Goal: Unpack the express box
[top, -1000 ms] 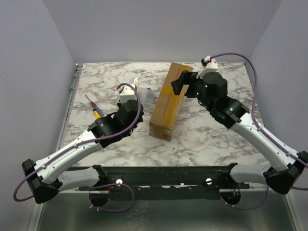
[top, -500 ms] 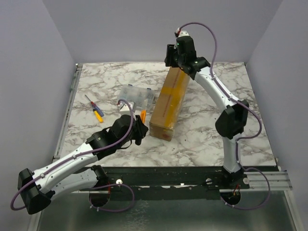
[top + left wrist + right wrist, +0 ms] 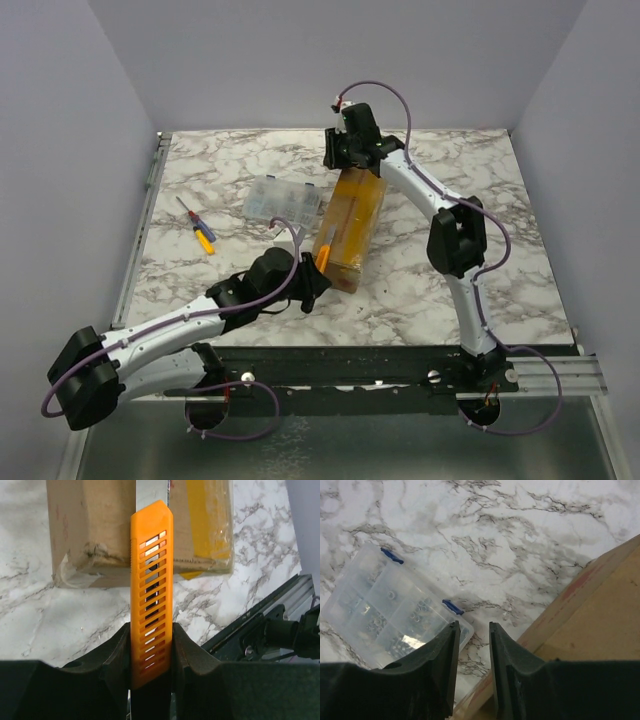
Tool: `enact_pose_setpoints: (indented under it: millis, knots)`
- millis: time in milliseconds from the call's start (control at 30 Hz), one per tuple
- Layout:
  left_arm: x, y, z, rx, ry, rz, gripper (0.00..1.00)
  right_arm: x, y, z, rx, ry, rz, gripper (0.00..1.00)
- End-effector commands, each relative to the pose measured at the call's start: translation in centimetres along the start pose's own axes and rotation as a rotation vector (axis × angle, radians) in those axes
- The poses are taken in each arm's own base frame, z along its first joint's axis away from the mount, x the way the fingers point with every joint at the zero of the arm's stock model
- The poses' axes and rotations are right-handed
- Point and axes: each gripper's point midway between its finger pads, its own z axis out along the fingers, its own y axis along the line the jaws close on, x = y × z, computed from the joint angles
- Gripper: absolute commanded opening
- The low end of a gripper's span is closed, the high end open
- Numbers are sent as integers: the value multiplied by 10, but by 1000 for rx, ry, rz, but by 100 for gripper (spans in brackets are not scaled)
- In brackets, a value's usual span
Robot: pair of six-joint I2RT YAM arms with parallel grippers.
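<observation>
Cardboard express box [image 3: 352, 215] lies beyond left fingers' [image 3: 112, 660] cutter [image 3: 151, 595].

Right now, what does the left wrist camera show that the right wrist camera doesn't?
Only the left wrist view: the left claw clamped on an orange cutter, its blade at the express box's taped end. Only the right wrist view: a clear compartment case with blue latches, seen through the right claw's narrow, empty gap. Both: the express box and the marble table.
</observation>
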Motion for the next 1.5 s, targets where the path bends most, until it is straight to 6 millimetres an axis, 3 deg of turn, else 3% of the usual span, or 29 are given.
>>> enact_pose_setpoints:
  millis: [0, 133, 300, 433, 533, 667, 800, 900, 1033, 1233, 1467]
  knots:
    - [-21, -5, 21, 1, -107, -62, 0, 14, -30, -22, 158, 22, 38, 38]
    - [-36, 2, 42, -85, -146, -53, 0, 29, -68, -47, 276, 22, 148, 38]
    - [-62, -1, 53, -138, -175, 7, 0, 41, -108, -71, 329, 3, 267, 39]
    - [-81, -6, 49, -176, -187, 82, 0, 38, -116, -90, 335, -2, 260, 45]
    - [-84, -11, 33, -162, -166, 124, 0, 26, -112, -113, 319, -29, 193, 55]
    - [-67, -6, 1, -153, -76, 200, 0, 15, -99, -154, 277, -42, 112, 71]
    - [-34, 1, -28, -174, 81, 224, 0, 46, -70, -174, 150, 52, 104, 75]
    - [-4, -3, -40, -248, 156, 273, 0, 63, -46, -187, 30, 64, 118, 69]
    - [25, -31, -48, -311, 164, 438, 0, 75, -32, -202, -45, 47, 104, 63]
    - [31, -37, -51, -337, 158, 469, 0, 105, -41, -198, -13, 114, 87, 45]
    - [39, -41, -44, -354, 198, 481, 0, 114, -44, -196, -1, 119, 96, 41]
